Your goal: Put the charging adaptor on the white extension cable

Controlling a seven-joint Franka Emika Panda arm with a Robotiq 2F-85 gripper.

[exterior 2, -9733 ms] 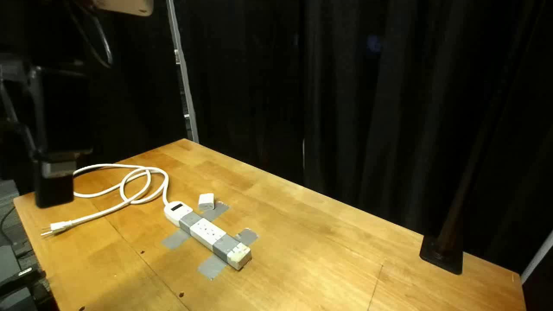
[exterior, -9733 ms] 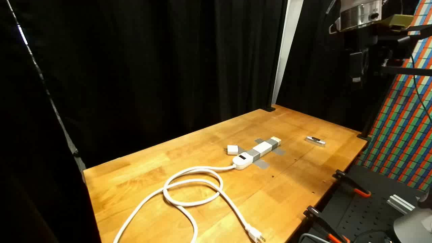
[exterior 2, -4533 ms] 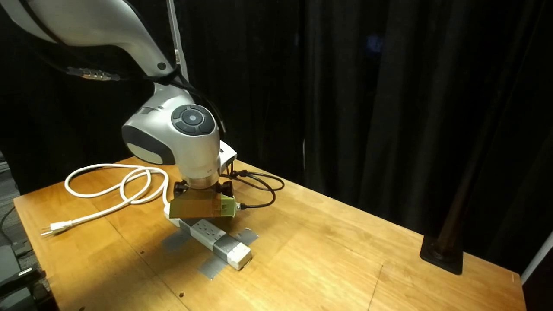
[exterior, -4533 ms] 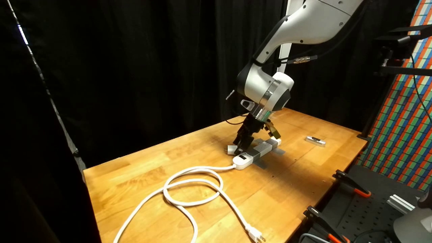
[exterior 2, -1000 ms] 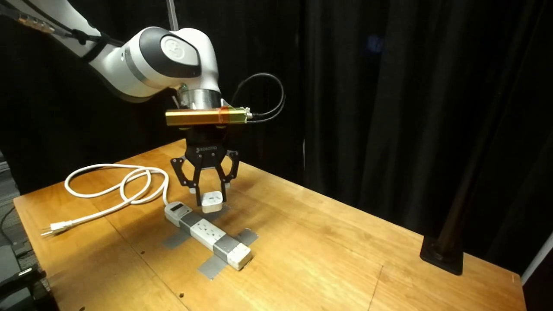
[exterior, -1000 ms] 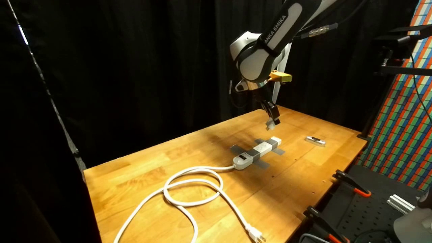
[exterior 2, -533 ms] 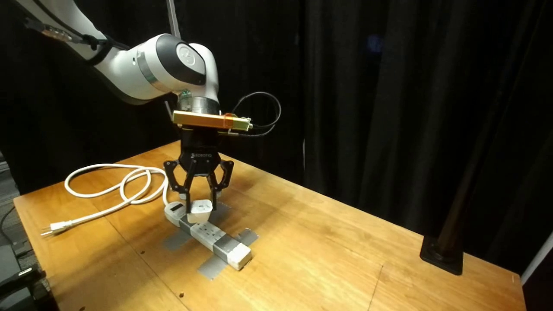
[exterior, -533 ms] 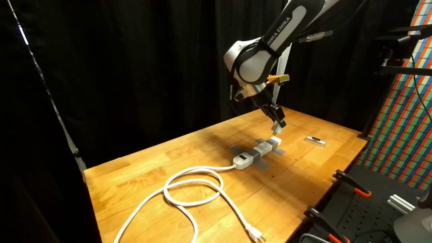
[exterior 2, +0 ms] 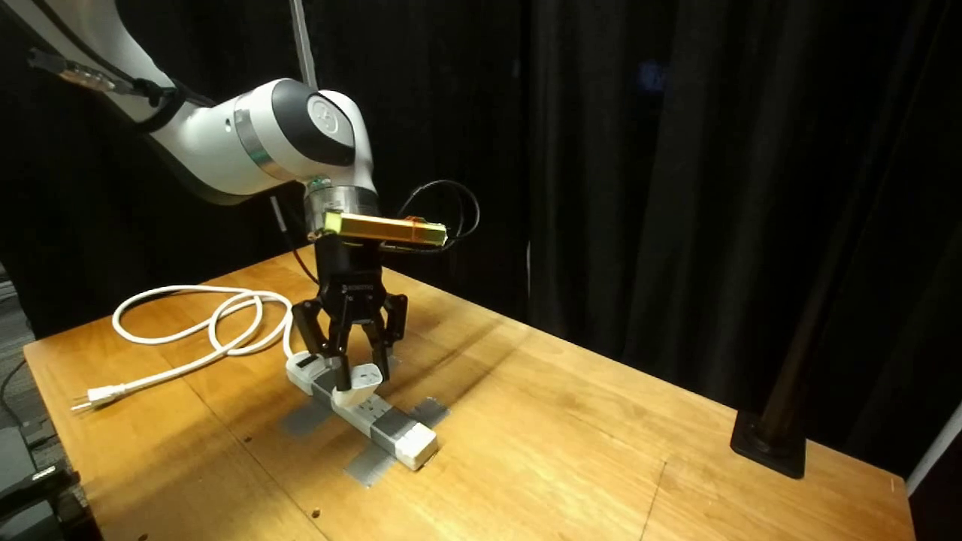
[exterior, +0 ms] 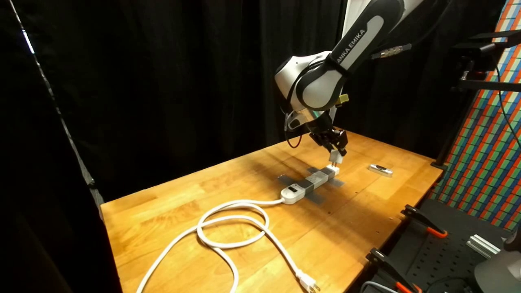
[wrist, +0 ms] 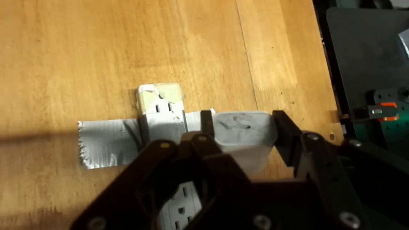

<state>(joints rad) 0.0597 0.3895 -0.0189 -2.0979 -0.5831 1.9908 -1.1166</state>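
The charging adaptor (exterior: pixel 336 156), a small white block, is held in the air with its metal prongs pointing down. My gripper (wrist: pixel 243 124) is shut on it, one dark finger on either side, in all views. The white extension cable's socket strip (exterior: pixel 317 178) lies taped to the table; its cord (exterior: pixel 228 204) loops away from it. In an exterior view the adaptor (exterior 2: pixel 359 383) hides part of the strip (exterior 2: pixel 415 445). The wrist view shows the adaptor (wrist: pixel 245 128) right of the strip's slotted end (wrist: pixel 164 107), slightly tilted. Whether the prongs touch the strip I cannot tell.
Grey tape (wrist: pixel 108 143) fixes the strip to the wooden table (exterior: pixel 171 228). A small silver and black object (exterior: pixel 380 169) lies beyond it. Clamps (exterior: pixel 423 221) grip the table's edge, and a black post base (exterior 2: pixel 768 445) stands at the far corner.
The adaptor first lay beside the strip, then was taken hold of and lifted. Over the last second the gripper has come down with it toward the strip and turned a little.
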